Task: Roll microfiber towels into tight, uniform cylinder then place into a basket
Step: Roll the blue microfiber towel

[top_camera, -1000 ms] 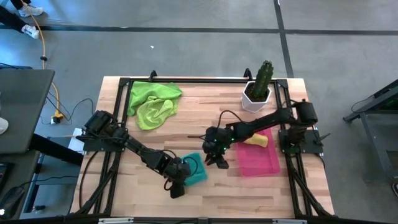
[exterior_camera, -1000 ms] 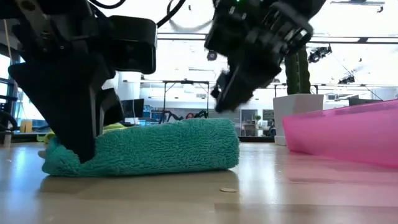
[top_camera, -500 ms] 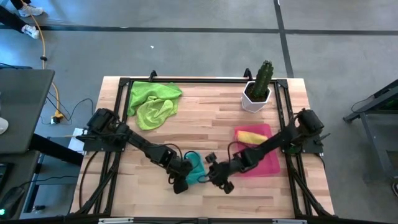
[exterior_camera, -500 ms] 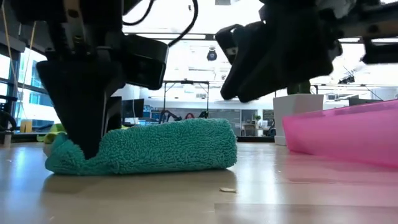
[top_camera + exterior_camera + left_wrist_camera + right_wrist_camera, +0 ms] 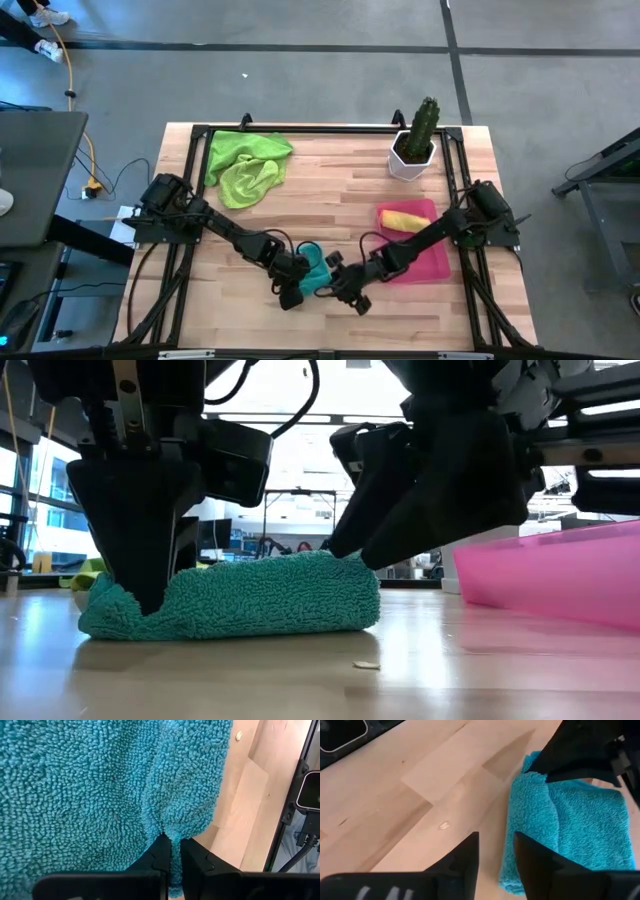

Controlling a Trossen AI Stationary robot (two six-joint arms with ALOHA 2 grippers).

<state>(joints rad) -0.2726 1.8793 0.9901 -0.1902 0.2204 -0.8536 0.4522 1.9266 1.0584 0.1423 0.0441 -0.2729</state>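
The teal towel point(image 5: 316, 270) lies on the wooden counter point(image 5: 330, 190), well to the front of the cactus pot point(image 5: 413, 150) and a short way to the left of the pink basket point(image 5: 430, 262). In the low view it sits as a low, loosely folded bundle point(image 5: 235, 598), flat on the counter rather than a tight cylinder.

The left end effector point(image 5: 294, 285) stands at the towel's left end with its fingers closed on the towel's edge; the left wrist view shows a small fold of teal pile pinched between the two dark fingertips point(image 5: 162, 851). In the low view it comes straight down onto the towel's left end point(image 5: 150, 555).

The right end effector point(image 5: 340, 285) is at the towel's right end, on the basket side. Its fingers point(image 5: 465, 855) stand apart with bare counter between them, and the towel edge point(image 5: 560, 825) lies just ahead of them. In the low view its tip seems to touch the top of the bundle, though contact is hard to judge from there.

A rolled yellow towel point(image 5: 404, 219) lies inside the basket at its end nearest the cactus pot. Two lime green towels point(image 5: 244, 165) lie crumpled together, far to the left of the cactus pot near the counter's back edge.
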